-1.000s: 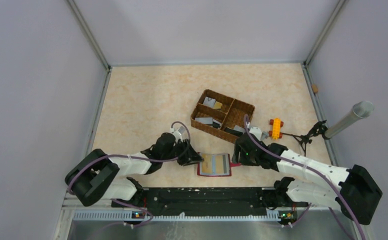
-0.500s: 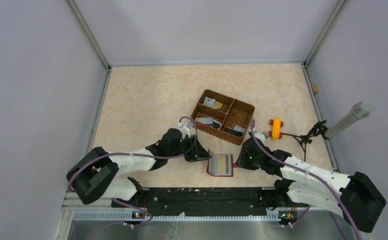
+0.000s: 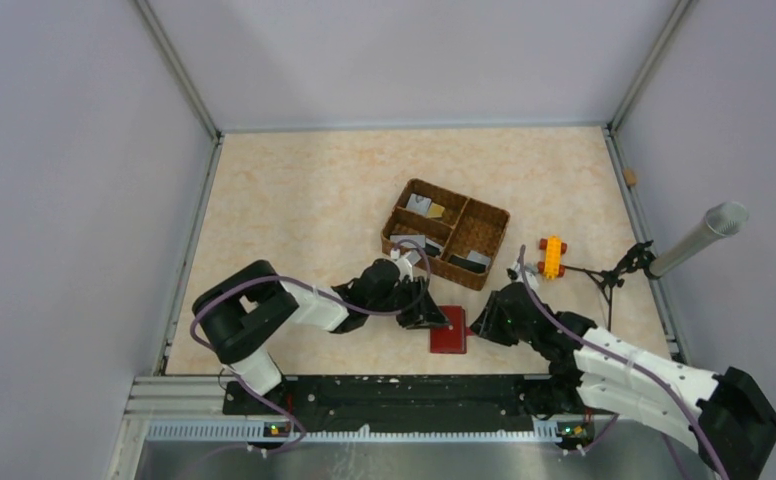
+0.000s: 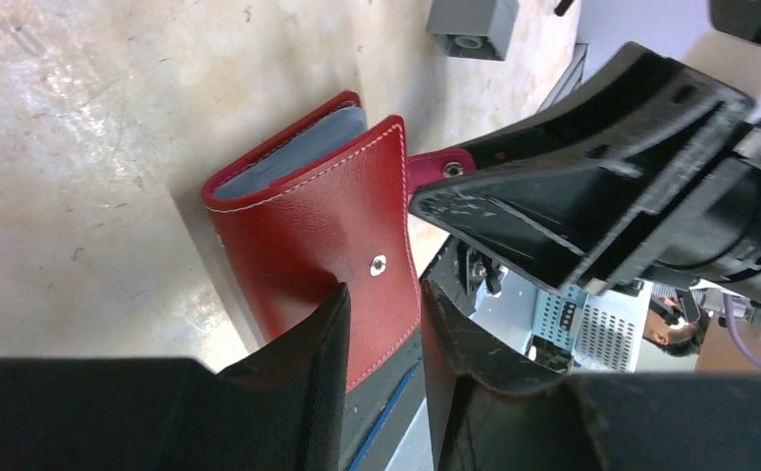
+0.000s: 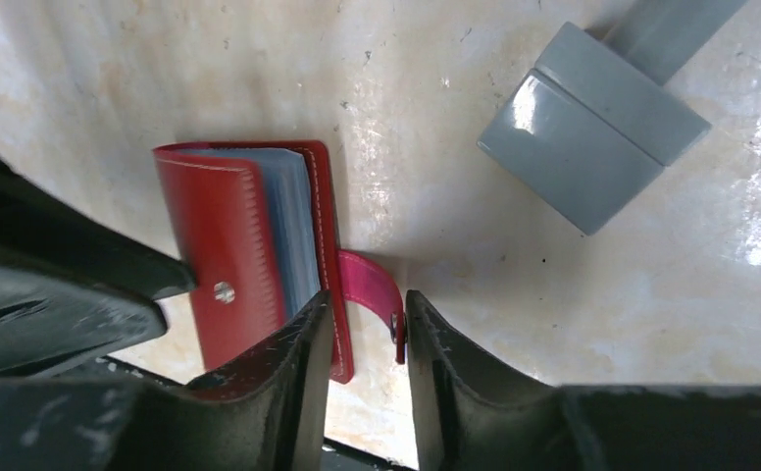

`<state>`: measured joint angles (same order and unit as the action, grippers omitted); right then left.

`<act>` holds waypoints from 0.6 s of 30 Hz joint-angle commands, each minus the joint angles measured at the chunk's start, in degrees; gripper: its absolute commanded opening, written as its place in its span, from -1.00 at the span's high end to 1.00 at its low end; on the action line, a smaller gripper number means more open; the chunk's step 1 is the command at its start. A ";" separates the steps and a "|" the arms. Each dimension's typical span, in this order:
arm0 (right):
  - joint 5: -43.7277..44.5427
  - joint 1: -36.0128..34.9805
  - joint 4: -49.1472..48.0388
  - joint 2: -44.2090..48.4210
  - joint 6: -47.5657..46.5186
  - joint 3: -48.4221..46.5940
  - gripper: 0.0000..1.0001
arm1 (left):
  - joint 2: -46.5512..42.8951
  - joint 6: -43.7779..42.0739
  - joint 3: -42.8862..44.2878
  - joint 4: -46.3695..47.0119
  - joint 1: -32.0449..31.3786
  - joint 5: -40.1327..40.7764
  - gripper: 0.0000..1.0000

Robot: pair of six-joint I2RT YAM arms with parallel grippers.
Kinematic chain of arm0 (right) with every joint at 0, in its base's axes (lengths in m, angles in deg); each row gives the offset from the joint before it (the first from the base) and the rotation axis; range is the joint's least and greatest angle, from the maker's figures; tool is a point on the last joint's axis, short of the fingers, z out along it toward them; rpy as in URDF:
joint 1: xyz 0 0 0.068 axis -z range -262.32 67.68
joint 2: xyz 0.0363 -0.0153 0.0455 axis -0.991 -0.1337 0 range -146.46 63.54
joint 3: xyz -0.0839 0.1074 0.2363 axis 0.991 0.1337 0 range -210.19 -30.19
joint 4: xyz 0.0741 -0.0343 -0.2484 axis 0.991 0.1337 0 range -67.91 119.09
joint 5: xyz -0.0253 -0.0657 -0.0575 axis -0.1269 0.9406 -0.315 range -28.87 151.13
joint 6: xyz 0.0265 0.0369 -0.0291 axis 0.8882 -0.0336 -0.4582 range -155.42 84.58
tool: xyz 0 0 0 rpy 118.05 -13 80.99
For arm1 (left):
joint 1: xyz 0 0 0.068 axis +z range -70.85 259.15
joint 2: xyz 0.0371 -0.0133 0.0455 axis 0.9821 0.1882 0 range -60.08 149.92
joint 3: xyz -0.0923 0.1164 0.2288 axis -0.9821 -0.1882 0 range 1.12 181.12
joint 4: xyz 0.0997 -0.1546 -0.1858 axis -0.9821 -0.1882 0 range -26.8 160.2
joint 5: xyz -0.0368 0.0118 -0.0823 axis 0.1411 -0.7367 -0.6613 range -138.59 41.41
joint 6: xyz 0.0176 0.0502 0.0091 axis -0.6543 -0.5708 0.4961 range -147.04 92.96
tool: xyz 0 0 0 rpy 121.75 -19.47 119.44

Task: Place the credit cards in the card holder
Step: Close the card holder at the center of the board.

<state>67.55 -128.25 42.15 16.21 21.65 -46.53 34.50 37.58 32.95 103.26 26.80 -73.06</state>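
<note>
The dark red card holder (image 3: 451, 332) lies folded shut on the table near the front edge. It also shows in the left wrist view (image 4: 318, 226) and the right wrist view (image 5: 220, 235). My left gripper (image 3: 432, 318) rests on its front cover beside the snap stud, fingers nearly together with nothing between them (image 4: 384, 289). My right gripper (image 3: 484, 322) is at its right edge, part open around the pink snap tab (image 5: 372, 280), whose snap end touches one finger. Several credit cards (image 3: 410, 241) lie in the wicker basket (image 3: 447, 232).
The brown divided basket stands just behind the card holder. An orange toy brick (image 3: 552, 256) and a grey tube on a black stand (image 3: 709, 230) are at the right. A grey block (image 5: 592, 137) lies close behind my right gripper. Enclosure walls surround the table.
The card holder lay open showing cards in its pockets. My left gripper swept right and folded the left cover over; it now lies closed. My right gripper stayed at the right edge.
</note>
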 commanded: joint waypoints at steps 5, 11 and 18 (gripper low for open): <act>0.71 0.39 1.68 12.65 4.42 2.85 -0.01 | 3.45 -1.60 2.17 2.10 -0.20 0.87 0.31; -3.13 0.41 -3.73 9.69 3.54 4.73 -0.06 | 3.86 -2.30 2.24 1.55 -0.20 0.77 0.31; -5.63 0.35 -9.73 3.54 2.71 5.00 -0.10 | 4.20 -2.61 2.31 0.49 -0.20 0.95 0.32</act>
<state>63.79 -128.25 36.99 21.89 24.80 -42.20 37.93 36.56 34.03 103.58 26.71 -73.04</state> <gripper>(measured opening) 0.541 0.342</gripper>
